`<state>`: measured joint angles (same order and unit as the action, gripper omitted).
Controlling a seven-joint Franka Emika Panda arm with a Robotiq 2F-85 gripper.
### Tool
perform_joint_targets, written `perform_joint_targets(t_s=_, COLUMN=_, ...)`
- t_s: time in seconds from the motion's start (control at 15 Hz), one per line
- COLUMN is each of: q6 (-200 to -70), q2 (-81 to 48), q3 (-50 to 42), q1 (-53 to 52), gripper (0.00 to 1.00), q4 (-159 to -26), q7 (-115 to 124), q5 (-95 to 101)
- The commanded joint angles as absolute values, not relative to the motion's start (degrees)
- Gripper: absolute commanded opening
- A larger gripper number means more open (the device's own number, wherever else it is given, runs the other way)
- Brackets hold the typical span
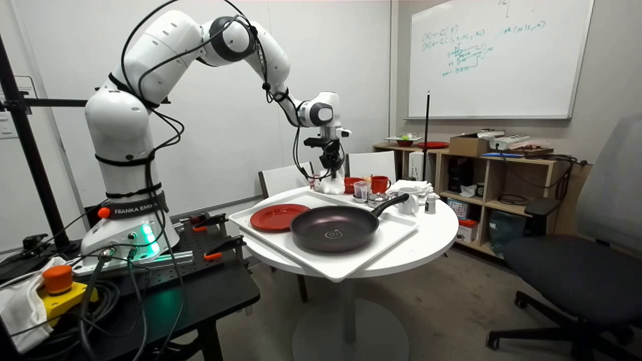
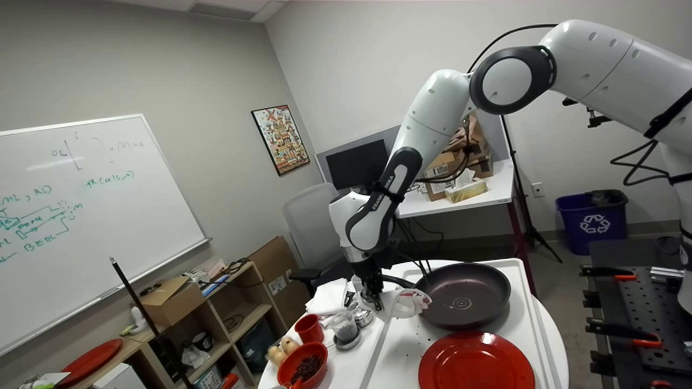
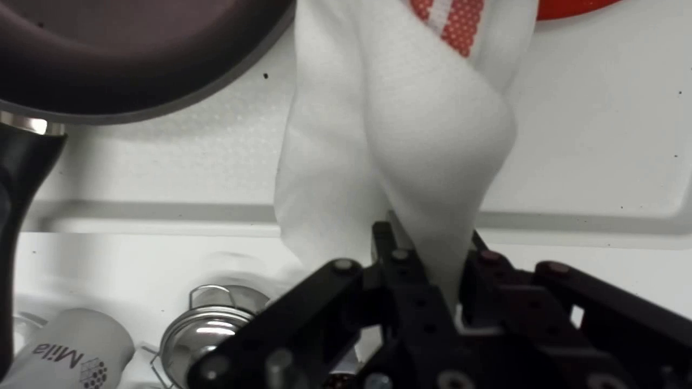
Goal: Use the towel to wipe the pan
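Note:
The dark frying pan [image 1: 333, 228] rests on the white tray [image 1: 386, 240], its handle towards the cups; it also shows in an exterior view [image 2: 464, 294] and at the upper left of the wrist view [image 3: 140, 81]. My gripper [image 3: 432, 232] is shut on the white towel [image 3: 416, 119], which has a red-striped end and hangs bunched from the fingers. In an exterior view the gripper [image 2: 374, 303] is above the tray's edge, and the towel [image 2: 404, 304] reaches towards the pan's near rim. Whether they touch is unclear. The gripper [image 1: 334, 173] also shows behind the pan.
A red plate [image 1: 273, 219] lies on the tray beside the pan. Along the table's far side stand a red mug [image 2: 309, 328], a red bowl with dark beans [image 2: 304, 363], a clear cup [image 2: 344, 326], a white mug [image 3: 75, 346] and a metal strainer [image 3: 205, 329].

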<state>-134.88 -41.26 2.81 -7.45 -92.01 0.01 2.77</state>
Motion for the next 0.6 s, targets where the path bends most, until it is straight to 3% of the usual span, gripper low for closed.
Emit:
perform_joint_targets(t_s=0.0, q6=-136.1, q2=-35.6, q3=2.4, q1=-4.3, gripper=0.04, q4=-99.5, q7=-0.8, q5=1.7)
perform_joint_targets(t_s=0.53, q6=-139.1, q2=-36.9, q3=3.6, q1=6.8, gripper=0.04, q4=-105.2, q7=-7.9, q5=-5.9)
